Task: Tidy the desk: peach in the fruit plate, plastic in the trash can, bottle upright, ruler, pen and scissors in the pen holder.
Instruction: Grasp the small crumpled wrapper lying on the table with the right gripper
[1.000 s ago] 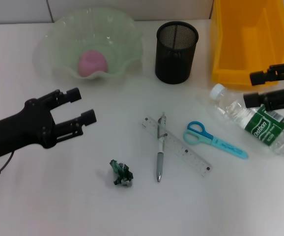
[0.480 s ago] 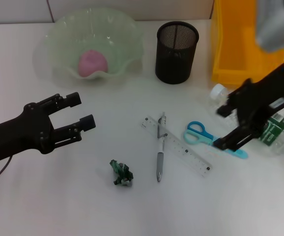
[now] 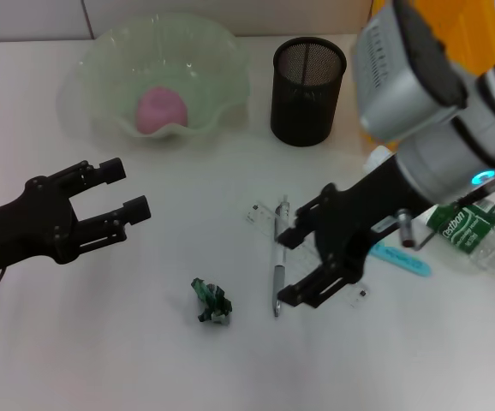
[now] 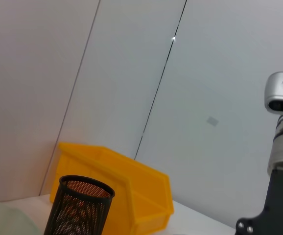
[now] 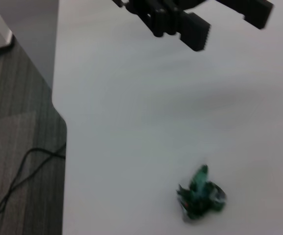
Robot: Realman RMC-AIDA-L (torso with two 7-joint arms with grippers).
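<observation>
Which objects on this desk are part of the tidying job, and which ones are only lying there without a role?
Part of the job:
peach in the fruit plate
crumpled plastic
yellow trash can
bottle, lying down
ruler
pen
scissors, mostly hidden
pen holder
right gripper, open above the pen
left gripper, open

Only lying about:
nothing visible

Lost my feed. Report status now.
Right gripper open over silver pen and clear ruler. Left gripper open, empty. Crumpled green plastic untouched.
</observation>
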